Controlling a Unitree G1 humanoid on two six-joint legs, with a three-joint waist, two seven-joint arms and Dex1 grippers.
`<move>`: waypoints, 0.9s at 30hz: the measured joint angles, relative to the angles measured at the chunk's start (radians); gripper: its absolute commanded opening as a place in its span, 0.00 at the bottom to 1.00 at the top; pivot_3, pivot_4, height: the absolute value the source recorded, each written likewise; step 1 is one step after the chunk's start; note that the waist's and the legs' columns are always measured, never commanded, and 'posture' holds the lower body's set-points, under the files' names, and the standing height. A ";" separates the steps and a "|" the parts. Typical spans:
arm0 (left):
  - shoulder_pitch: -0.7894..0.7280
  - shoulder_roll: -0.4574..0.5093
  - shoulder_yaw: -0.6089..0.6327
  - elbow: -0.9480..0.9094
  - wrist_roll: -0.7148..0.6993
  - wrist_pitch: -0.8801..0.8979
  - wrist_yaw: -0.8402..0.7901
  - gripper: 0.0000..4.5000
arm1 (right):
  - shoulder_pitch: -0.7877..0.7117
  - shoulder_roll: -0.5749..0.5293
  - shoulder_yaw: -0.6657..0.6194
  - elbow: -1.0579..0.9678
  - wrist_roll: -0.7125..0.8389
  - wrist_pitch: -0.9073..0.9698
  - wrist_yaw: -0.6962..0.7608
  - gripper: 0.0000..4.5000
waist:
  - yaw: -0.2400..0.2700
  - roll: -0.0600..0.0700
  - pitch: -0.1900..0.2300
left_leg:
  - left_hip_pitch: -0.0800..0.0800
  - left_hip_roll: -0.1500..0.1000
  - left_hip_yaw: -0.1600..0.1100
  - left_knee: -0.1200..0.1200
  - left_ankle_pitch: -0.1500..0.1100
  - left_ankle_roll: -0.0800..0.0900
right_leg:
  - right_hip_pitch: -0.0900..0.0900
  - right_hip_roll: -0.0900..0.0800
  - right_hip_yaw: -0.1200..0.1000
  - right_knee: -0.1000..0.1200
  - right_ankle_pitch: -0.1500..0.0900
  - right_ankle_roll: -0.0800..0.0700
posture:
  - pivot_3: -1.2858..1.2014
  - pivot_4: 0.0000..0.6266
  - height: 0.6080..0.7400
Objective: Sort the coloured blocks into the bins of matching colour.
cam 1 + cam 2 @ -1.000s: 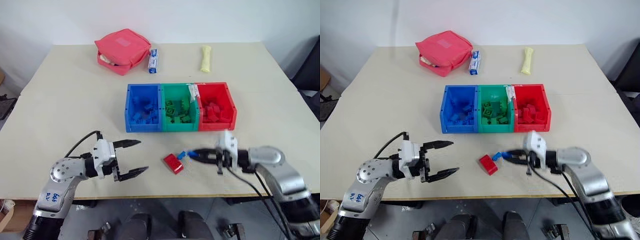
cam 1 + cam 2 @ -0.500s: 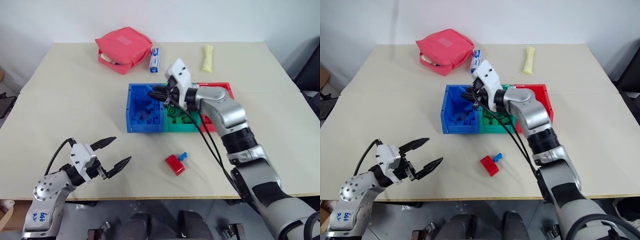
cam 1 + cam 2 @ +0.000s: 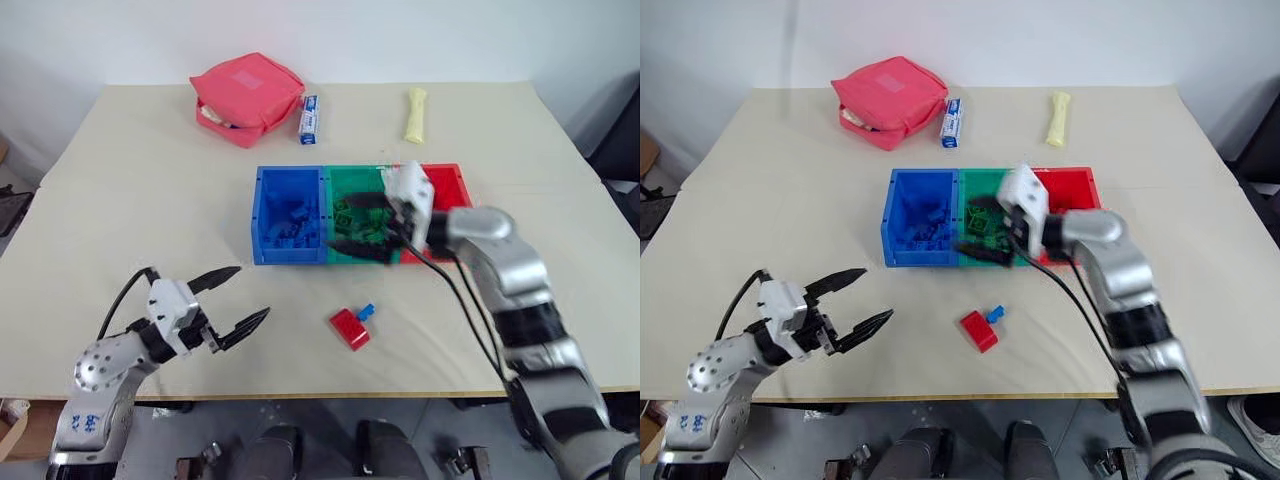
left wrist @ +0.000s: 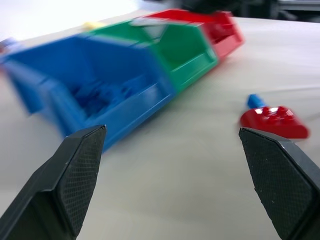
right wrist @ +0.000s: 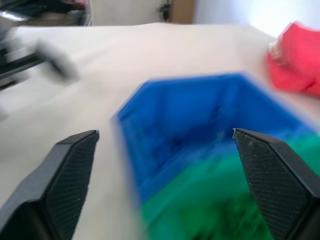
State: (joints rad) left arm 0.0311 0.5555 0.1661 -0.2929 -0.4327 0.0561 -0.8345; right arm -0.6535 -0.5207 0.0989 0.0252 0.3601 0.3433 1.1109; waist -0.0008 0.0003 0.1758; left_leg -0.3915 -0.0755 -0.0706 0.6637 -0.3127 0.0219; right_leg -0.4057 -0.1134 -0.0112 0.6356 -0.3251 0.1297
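My right end effector point(image 3: 362, 222) drew back from blue bin point(image 3: 288, 216) to green bin point(image 3: 357, 213), now spread, empty; left end effector point(image 3: 238, 296) spread; red block point(image 3: 349, 327) lay near.

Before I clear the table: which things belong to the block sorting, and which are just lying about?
Job: blue bin, green bin, red bin, red block, small blue block.
Lying about: red pouch, blue-and-white packet, yellow roll.

**Materials on this bench**

The bins point(image 3: 290, 255) are looking like glossy moulded plastic, same for the red block point(image 3: 348, 327). Table point(image 3: 150, 200) is showing a matt, smooth top. Pouch point(image 3: 246, 98) upper left is looking like soft cloth. Finger pads point(image 4: 75, 175) are showing fine cross-hatched texture.
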 measured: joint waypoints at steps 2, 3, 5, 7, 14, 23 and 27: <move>-0.040 0.018 -0.025 0.009 0.000 0.008 -0.038 1.00 | 0.114 -0.072 -0.032 -0.064 0.016 -0.033 0.051 1.00 | 0.000 0.000 0.000 | 0.001 0.001 0.000 0.000 0.000 -0.001 | 0.001 0.000 0.001 0.000 0.000 0.000 | 0.52 0.24 1.00; -0.076 0.021 -0.053 0.028 0.000 0.013 -0.063 1.00 | 0.187 -0.120 -0.057 -0.085 0.014 -0.075 0.073 1.00 | 0.001 0.000 0.000 | 0.001 0.001 0.001 0.000 0.001 -0.001 | 0.001 0.000 0.001 0.000 0.000 0.000 | 0.52 0.24 1.00; -0.107 0.036 -0.089 0.044 0.001 0.018 -0.107 1.00 | 0.291 -0.182 -0.097 -0.083 0.000 -0.135 0.097 1.00 | 0.001 0.000 0.000 | 0.001 0.001 0.001 0.000 0.001 -0.001 | 0.001 0.001 0.001 -0.001 0.000 0.000 | 0.52 0.24 1.00; -0.143 0.046 -0.125 0.074 0.006 0.018 -0.151 1.00 | 0.371 -0.228 -0.142 -0.079 0.002 -0.163 0.114 1.00 | -0.003 0.000 0.000 | 0.002 0.002 0.003 -0.001 0.001 -0.001 | 0.001 0.001 0.002 -0.001 0.000 0.000 | 0.52 0.24 1.00; -0.211 0.099 -0.171 0.183 0.036 -0.023 -0.263 1.00 | 0.577 -0.325 -0.241 -0.071 0.005 -0.250 0.165 1.00 | 0.002 0.000 0.000 | 0.003 0.003 0.003 -0.001 0.001 -0.002 | 0.004 0.002 0.002 -0.005 0.000 0.000 | 0.52 0.24 1.00; -0.182 0.127 -0.150 0.207 0.040 -0.066 -0.317 1.00 | 0.425 -0.289 -0.148 -0.048 -0.012 -0.261 0.163 1.00 | -0.001 0.000 0.000 | 0.005 0.004 0.001 -0.001 0.001 -0.002 | 0.009 0.001 0.000 -0.008 0.000 0.000 | 0.52 0.24 1.00; -0.171 0.127 -0.141 0.187 0.039 -0.067 -0.316 1.00 | 0.284 -0.208 -0.009 0.008 -0.062 -0.214 0.165 1.00 | -0.001 0.000 0.000 | 0.005 0.004 0.000 -0.001 0.001 -0.002 | 0.009 0.001 -0.001 -0.008 0.000 0.000 | 0.52 0.24 1.00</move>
State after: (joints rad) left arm -0.1398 0.6823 0.0251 -0.1061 -0.3941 -0.0110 -1.1504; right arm -0.3694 -0.7284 0.0897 0.0332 0.2978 0.1294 1.2754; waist -0.0019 0.0007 0.1759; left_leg -0.3862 -0.0717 -0.0708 0.6625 -0.3118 0.0202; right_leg -0.3970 -0.1121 -0.0121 0.6276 -0.3251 0.1296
